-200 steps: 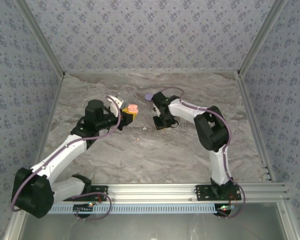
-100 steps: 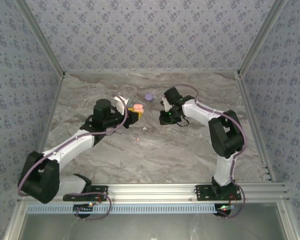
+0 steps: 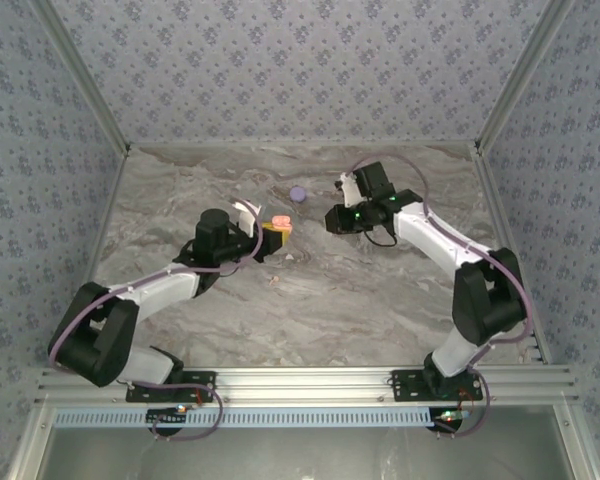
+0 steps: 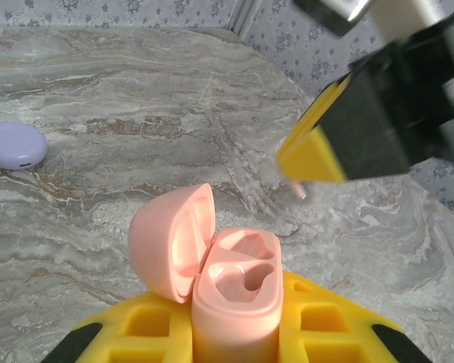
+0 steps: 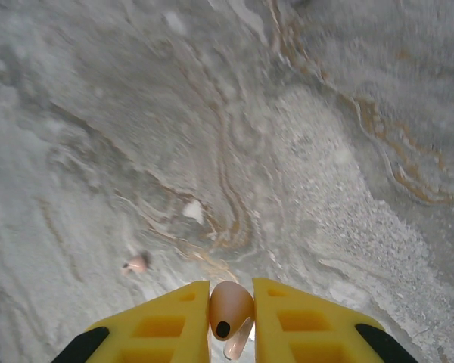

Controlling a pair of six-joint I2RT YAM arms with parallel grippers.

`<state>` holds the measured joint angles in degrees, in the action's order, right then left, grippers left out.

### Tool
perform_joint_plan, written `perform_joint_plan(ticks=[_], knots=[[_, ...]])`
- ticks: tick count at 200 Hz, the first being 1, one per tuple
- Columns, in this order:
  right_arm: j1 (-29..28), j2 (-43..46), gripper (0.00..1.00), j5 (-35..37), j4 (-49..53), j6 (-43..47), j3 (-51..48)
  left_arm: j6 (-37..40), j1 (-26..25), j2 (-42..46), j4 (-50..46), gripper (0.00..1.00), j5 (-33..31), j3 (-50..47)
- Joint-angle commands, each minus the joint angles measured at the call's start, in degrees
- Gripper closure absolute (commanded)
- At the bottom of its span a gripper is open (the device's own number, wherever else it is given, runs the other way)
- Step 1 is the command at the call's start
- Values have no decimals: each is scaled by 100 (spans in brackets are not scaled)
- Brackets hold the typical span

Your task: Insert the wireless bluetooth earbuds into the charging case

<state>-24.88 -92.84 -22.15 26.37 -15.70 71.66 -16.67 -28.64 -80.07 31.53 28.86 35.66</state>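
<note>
Since a second ago my right claw (image 5: 231,292) has swung back toward the far wall and my left claw (image 3: 272,238) has slid right. The right claw pinches a pink earbud (image 5: 230,310). The left claw is clamped on the pink charging case (image 4: 234,283), lid open. Loose on the grey marbled tabletop (image 3: 380,300) lies a second pink earbud (image 5: 136,263). A lavender case (image 4: 15,145) sits shut nearer the back. Floral blue-grey wallpaper (image 3: 280,70) covers three sides, and an aluminium rail (image 3: 310,380) runs along the near edge.
</note>
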Motion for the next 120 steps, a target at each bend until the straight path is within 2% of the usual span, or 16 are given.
perform_joint_plan(ticks=[1,45,120], knots=[[46,306,81,-476,-176,-54,50,-131,-122,-95,883,90,-23,-54],[34,675,81,-1028,-587,-149,155,-277,-332,-251,1470,90,-177,-69],[-230,1024,80,-1064,-590,47,539,-265,-582,-364,1699,90,-87,132]])
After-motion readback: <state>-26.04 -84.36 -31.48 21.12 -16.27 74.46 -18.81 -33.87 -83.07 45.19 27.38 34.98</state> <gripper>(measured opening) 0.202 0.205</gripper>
